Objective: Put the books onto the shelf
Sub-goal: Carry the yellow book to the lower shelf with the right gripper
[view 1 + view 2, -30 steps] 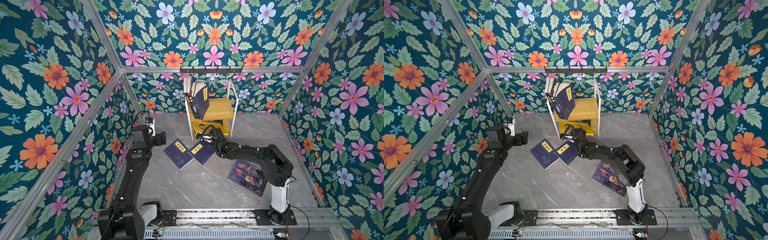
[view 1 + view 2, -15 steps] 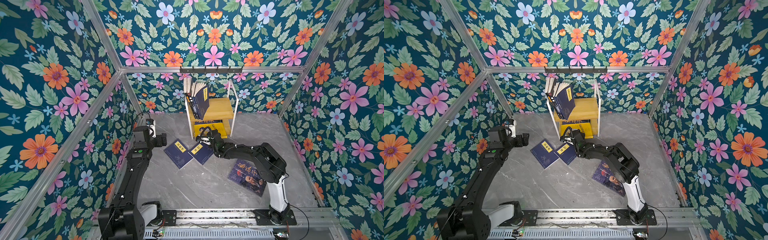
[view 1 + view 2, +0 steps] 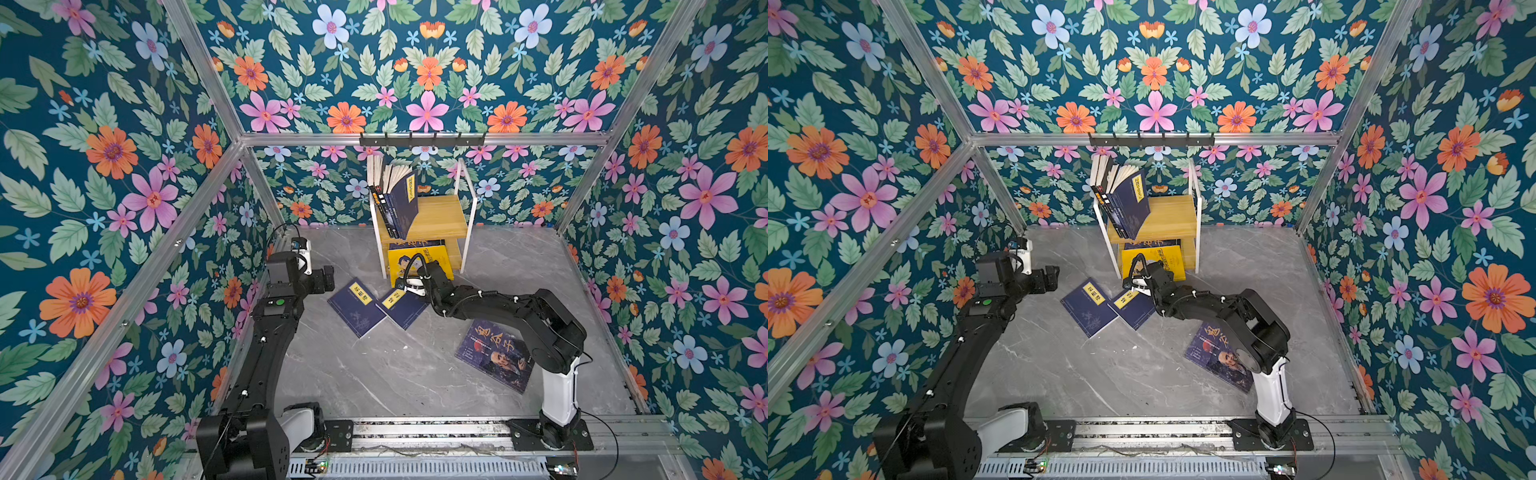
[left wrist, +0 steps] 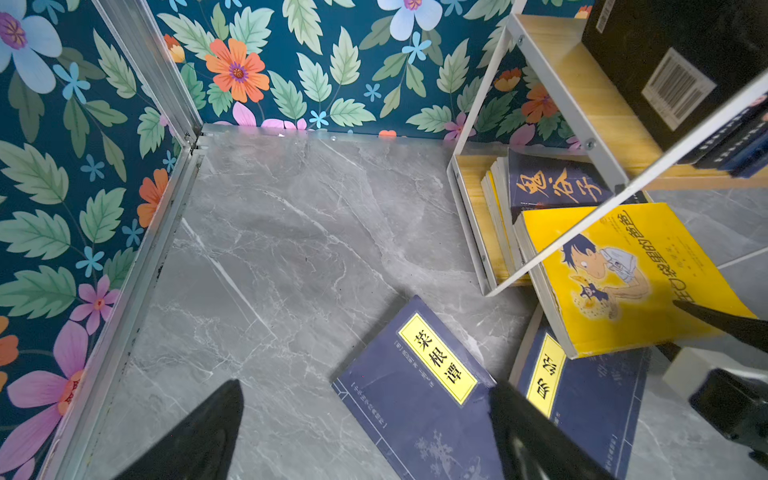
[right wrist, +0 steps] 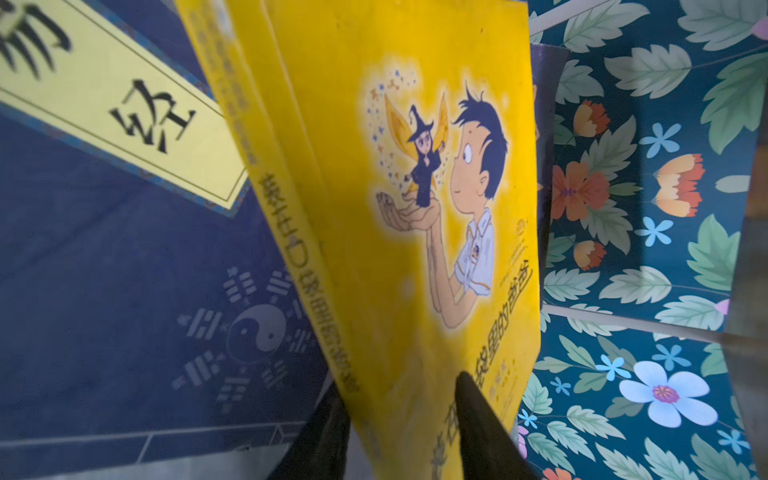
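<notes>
The shelf (image 3: 440, 212) stands at the back wall, with several books (image 3: 399, 199) leaning on its top board. A bright yellow book (image 3: 432, 259) juts from the lower tier, tilted over a navy book (image 3: 401, 307) on the floor. My right gripper (image 3: 405, 284) is shut on the yellow book's (image 5: 374, 166) corner, one finger on the cover (image 5: 478, 415) and one behind the spine. A second navy book (image 3: 357, 305) lies flat beside it. The bearded-man book (image 3: 494, 353) lies under the right arm. My left gripper (image 4: 365, 384) hangs open above the floor by the navy book (image 4: 415, 395).
A black hook rail (image 3: 422, 140) runs along the back wall above the shelf. Flowered walls with aluminium posts close in the grey marble floor (image 3: 374, 374) on three sides. Another dark purple-blue book (image 4: 552, 183) lies inside the lower tier.
The right arm's elbow has swung slightly right while its gripper stays at the yellow book by the lower tier. The left arm has barely moved.
</notes>
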You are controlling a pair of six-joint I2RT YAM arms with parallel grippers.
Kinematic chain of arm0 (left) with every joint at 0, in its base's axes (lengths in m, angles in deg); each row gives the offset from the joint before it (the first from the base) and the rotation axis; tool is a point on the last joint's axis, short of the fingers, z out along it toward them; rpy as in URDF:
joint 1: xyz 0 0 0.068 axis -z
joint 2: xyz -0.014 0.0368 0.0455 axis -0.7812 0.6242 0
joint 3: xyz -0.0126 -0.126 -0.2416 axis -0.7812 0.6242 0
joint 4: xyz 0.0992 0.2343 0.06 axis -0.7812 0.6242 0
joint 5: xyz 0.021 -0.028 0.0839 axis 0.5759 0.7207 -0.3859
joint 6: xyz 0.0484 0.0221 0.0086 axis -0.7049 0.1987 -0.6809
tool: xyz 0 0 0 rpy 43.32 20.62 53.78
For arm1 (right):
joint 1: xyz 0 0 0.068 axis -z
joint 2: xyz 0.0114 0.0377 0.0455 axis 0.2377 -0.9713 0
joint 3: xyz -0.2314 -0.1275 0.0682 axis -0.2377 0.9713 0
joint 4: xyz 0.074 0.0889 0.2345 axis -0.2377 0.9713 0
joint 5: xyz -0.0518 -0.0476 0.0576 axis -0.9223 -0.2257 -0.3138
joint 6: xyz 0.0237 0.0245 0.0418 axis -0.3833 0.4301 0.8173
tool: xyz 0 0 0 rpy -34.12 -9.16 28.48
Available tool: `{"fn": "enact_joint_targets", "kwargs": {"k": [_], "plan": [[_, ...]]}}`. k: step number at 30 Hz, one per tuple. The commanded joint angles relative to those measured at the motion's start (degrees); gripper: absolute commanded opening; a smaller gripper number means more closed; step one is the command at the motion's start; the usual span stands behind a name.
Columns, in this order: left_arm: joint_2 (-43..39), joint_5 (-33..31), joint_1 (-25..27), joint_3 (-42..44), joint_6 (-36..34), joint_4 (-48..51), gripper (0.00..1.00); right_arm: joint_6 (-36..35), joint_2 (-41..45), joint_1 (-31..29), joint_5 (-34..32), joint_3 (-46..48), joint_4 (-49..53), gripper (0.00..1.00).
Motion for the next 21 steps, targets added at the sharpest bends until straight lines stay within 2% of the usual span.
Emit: {"fn": "enact_joint_targets", "kwargs": {"k": [1,3,8,21], "plan": [[0.0,0.8,0.0,0.1,0.4,-0.7,0.94,1.4,-0.5,0.3,1.2,-1.1,0.1,0.24],[0.1,0.6,0.0,-0.5,0.9,-0.3,0.94,1.3,-1.1,0.6,1.1,-1.9,-0.3,0.17],[-0.6,0.3,0.0,-0.1,0.7,-0.4,0.95,1.1,-3.2,1.5,0.5,-4.9,-0.3,0.07],[-0.8,0.4,0.0,0.4,0.7,-0.8,0.95,-5.3,-7.2,3.8,5.3,-8.6,-5.2,0.04]]}}
